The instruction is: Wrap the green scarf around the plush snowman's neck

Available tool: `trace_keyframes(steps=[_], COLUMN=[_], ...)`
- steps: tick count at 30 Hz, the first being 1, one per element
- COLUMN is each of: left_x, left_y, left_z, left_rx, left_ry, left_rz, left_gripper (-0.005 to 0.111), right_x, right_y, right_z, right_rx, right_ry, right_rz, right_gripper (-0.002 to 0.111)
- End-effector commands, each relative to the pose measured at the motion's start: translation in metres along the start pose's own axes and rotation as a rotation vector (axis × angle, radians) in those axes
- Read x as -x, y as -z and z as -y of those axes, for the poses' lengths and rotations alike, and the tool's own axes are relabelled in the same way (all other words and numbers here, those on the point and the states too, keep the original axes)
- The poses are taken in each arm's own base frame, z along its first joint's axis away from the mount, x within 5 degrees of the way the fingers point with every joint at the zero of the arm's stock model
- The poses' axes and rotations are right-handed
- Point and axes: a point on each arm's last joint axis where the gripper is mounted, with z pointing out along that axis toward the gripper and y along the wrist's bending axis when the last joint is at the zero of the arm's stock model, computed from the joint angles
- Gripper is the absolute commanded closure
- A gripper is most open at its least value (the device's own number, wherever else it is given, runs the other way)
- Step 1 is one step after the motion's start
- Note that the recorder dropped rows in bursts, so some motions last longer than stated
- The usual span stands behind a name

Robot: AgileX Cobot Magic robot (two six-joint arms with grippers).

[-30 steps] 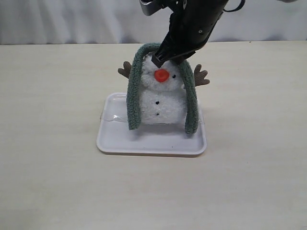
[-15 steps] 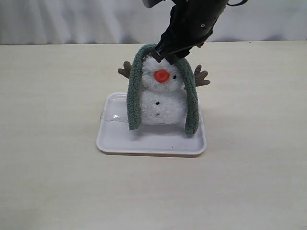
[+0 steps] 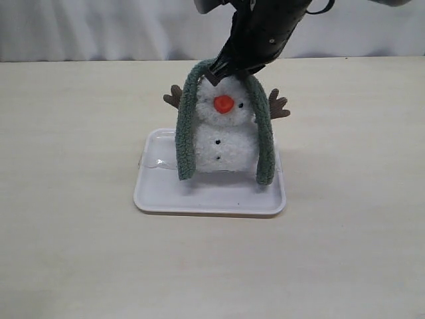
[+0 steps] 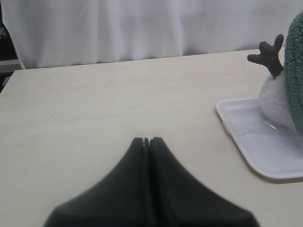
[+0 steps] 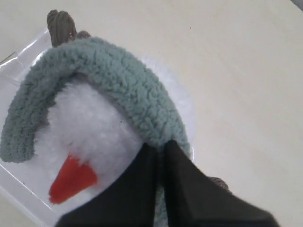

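The plush snowman [image 3: 226, 141] stands upright on a white tray [image 3: 199, 197]. The green scarf [image 3: 186, 133] lies arched over the top of its head, and both ends hang down beside the body to the tray. The front of the snowman's neck [image 3: 222, 126] is bare. My right gripper [image 3: 216, 74] is at the top of the head, shut on the scarf [image 5: 118, 75] just above the orange nose [image 5: 71, 179]. Off to the side, my left gripper [image 4: 147, 140] is shut and empty above the bare table, apart from the tray [image 4: 255, 151].
Brown twig arms [image 3: 174, 96] stick out on both sides of the snowman behind the scarf. The pale wooden table [image 3: 80, 166] surrounds the tray. A white curtain [image 3: 99, 26] hangs behind the table's far edge.
My right gripper has risen a little at the top of the snowman's head, uncovering more of the face. The scarf's hanging ends have barely moved.
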Motion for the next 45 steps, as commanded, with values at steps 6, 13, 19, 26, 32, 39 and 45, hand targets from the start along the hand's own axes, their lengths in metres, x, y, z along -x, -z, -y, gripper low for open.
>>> trace_keyframes(steps=[6, 13, 19, 26, 32, 39, 45], left_x=[0.0, 0.0, 0.0, 0.0, 0.0, 0.0, 0.0], left_y=[0.0, 0.0, 0.0, 0.0, 0.0, 0.0, 0.0], left_z=[0.001, 0.001, 0.001, 0.001, 0.001, 0.001, 0.001], left_rx=[-0.009, -0.009, -0.009, -0.009, -0.009, -0.01, -0.01], left_ry=[0.003, 0.002, 0.002, 0.002, 0.002, 0.006, 0.006], left_rz=[0.013, 0.013, 0.013, 0.013, 0.013, 0.013, 0.013], left_gripper=[0.107, 0.107, 0.107, 0.107, 0.107, 0.107, 0.107], right_x=[0.022, 0.023, 0.018, 0.011, -0.001, -0.011, -0.046], right_y=[0.017, -0.005, -0.036, -0.027, -0.008, 0.034, 0.032], right_z=[-0.016, -0.023, -0.03, -0.025, -0.024, -0.021, -0.017], right_rx=[-0.283, -0.336, -0.323, -0.36, -0.328, -0.257, -0.156], right_ry=[0.179, 0.149, 0.17, 0.151, 0.067, -0.026, -0.091], right_rz=[0.154, 0.132, 0.06, -0.023, -0.129, -0.151, -0.217], right_gripper=[0.104, 0.104, 0.104, 0.099, 0.056, 0.055, 0.055])
